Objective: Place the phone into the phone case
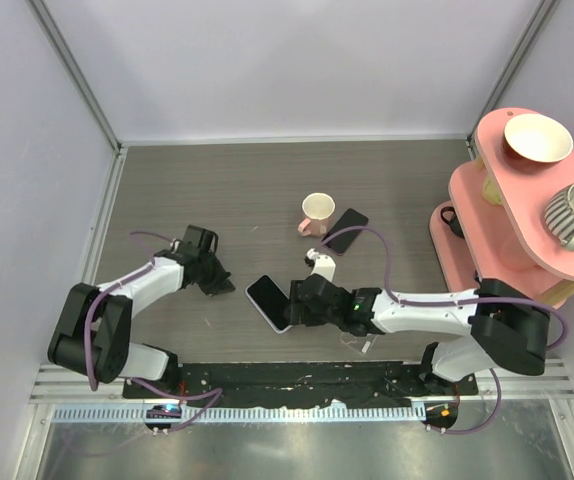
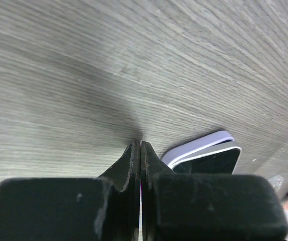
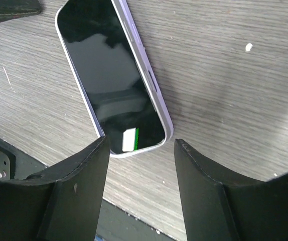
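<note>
On the grey wood-grain table (image 1: 227, 190), the biggest thing I see is the pink stand (image 1: 487, 200) at 3 o'clock. It carries crockery and plays no part here. Next come the two white arms reaching in from the near edge.

The right gripper (image 3: 140, 141) has its jaws spread wide, holding nothing, with the near end of the phone (image 3: 109, 75) lying just between and beyond its tips. The left gripper (image 2: 138, 150) is pinched tight on nothing, its tips resting at the table.

From overhead, the phone lies at about 9 o'clock of the right claw and 4 o'clock of the left, its long axis running roughly 11 to 5. It sits screen up in the lavender case (image 2: 196, 143). I can't tell for sure whether every edge is pressed home.

The right arm is the nearer, right at the phone, and the left stands a little apart.

Smaller things, a pink mug (image 1: 317, 210) and a dark slab (image 1: 345, 231), lie at 12 o'clock of the right claw.
</note>
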